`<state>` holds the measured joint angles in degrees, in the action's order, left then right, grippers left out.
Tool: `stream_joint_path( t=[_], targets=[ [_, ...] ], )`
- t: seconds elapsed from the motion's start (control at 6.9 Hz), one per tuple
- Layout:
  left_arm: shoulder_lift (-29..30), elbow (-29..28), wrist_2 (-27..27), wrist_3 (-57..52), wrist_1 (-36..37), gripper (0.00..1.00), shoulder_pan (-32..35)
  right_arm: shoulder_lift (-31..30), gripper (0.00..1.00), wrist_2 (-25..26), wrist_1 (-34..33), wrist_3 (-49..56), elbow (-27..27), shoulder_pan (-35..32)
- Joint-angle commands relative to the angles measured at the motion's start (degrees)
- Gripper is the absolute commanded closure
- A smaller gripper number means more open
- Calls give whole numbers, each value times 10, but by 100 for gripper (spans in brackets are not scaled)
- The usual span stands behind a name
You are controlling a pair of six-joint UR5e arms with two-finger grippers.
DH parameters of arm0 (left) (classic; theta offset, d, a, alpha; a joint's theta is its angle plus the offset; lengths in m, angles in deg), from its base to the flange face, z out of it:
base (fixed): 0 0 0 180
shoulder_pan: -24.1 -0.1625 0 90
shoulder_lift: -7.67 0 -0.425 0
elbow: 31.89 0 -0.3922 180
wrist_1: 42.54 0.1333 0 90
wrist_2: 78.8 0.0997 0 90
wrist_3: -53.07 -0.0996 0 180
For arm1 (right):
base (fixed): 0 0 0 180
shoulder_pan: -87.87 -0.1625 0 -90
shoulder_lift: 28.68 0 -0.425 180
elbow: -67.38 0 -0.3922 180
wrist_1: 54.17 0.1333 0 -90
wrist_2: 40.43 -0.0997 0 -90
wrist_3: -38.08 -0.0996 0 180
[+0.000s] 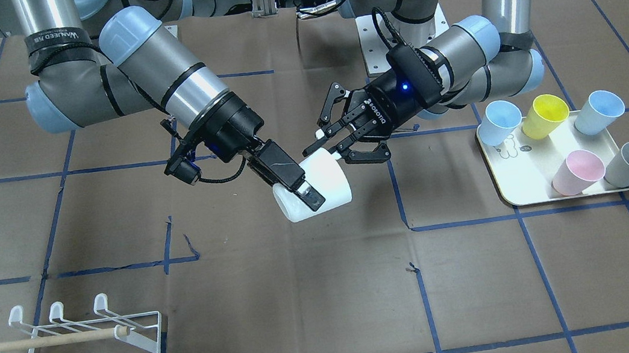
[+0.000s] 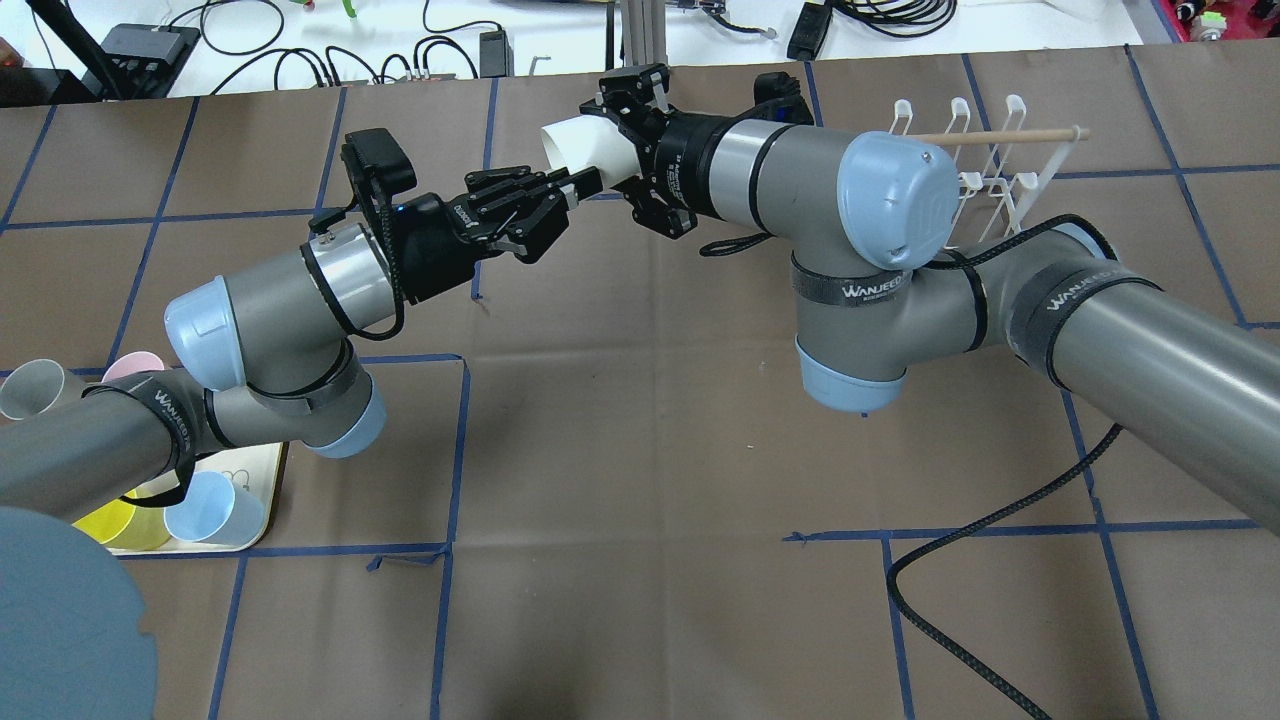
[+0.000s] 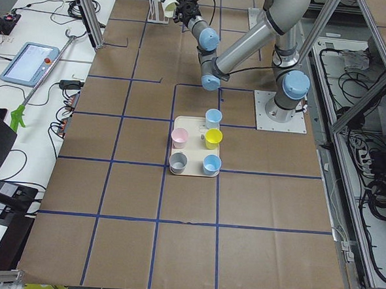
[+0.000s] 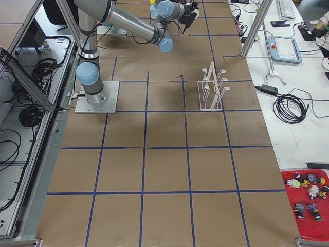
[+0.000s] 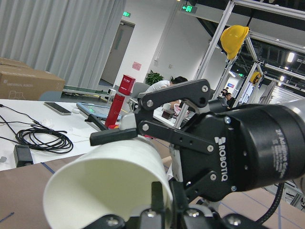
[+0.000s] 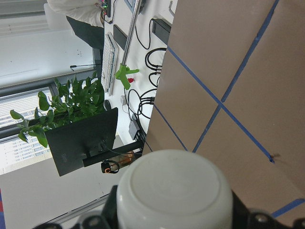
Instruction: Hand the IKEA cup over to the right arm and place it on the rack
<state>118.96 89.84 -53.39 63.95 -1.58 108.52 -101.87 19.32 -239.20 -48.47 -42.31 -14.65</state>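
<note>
Nearest, on the robot's right side of the table: rack [image 1: 62,339], prongs up, the goal for the cup and well apart from the action. Mid-table, held up off the paper, is the white cup [image 1: 322,190], lying on its side between both arms in a handover pose. The right gripper [image 1: 297,185] takes the body from the base end, its fingers spread to cup width and seemingly clamped on, which leaves the mouth free for a prong. The left gripper [image 1: 329,143] comes in at the mouth, fingers drawn close and pinching the rim wall, one inside, not yet let go, I judge. Level with that, on the robot's left side: cream tray [image 1: 517,171] with coloured spare cups [image 1: 543,116], the supply. Farthest are the arm bases.
</note>
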Motion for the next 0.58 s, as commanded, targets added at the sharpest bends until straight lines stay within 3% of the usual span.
stream_joint_path(
  t=[0.0, 0.29, 0.43],
  targets=[
    [0, -8, 33, -1, 3, 30, 0, -1, 39, -1, 0, 2, 0, 0],
    [3, -26, 33, -1, -1, 5, -5, -1, 42, -1, 0, 2, 0, 0],
    [-2, -22, 26, 0, 0, 4, -32, -1, 45, -1, 0, 2, 1, 0]
  ],
)
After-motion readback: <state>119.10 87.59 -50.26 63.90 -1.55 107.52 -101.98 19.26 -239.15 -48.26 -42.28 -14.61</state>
